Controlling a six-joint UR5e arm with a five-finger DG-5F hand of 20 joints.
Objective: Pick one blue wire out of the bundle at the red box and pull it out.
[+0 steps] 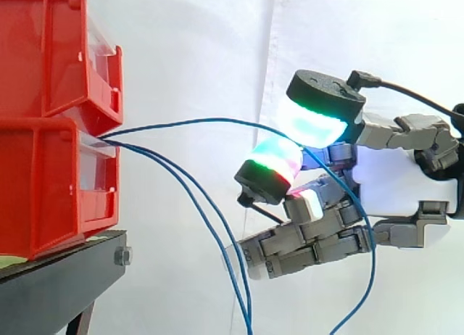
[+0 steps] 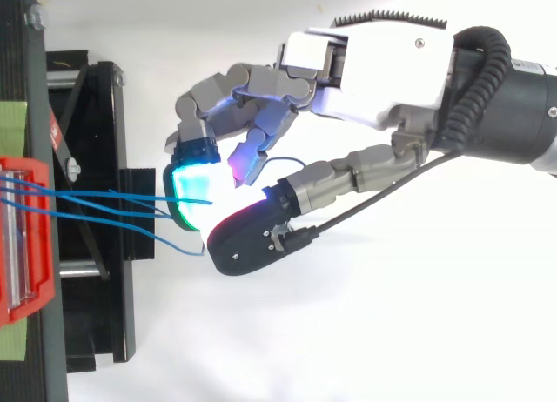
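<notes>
- The black stand [image 1: 58,284] carries the stacked red bins; the wires come out of the front of the lower red bin [image 1: 51,190].
- The hand [image 2: 383,63] is beside the bins, clear of them, with its fingers curled. Its glowing pads [image 1: 313,121] are closed on one blue wire [image 1: 217,120], which looks pinched between them.
- The held wire arcs from the bin's mouth across to the pads, then hangs loose below the hand.
- The two other blue wires [image 1: 168,166] droop from the same mouth, apart from the hand.
- Progress, as I judge it: one wire has been singled out and gripped. Its near end still sits in the bin, so the pull away from the bin is not yet done.
</notes>
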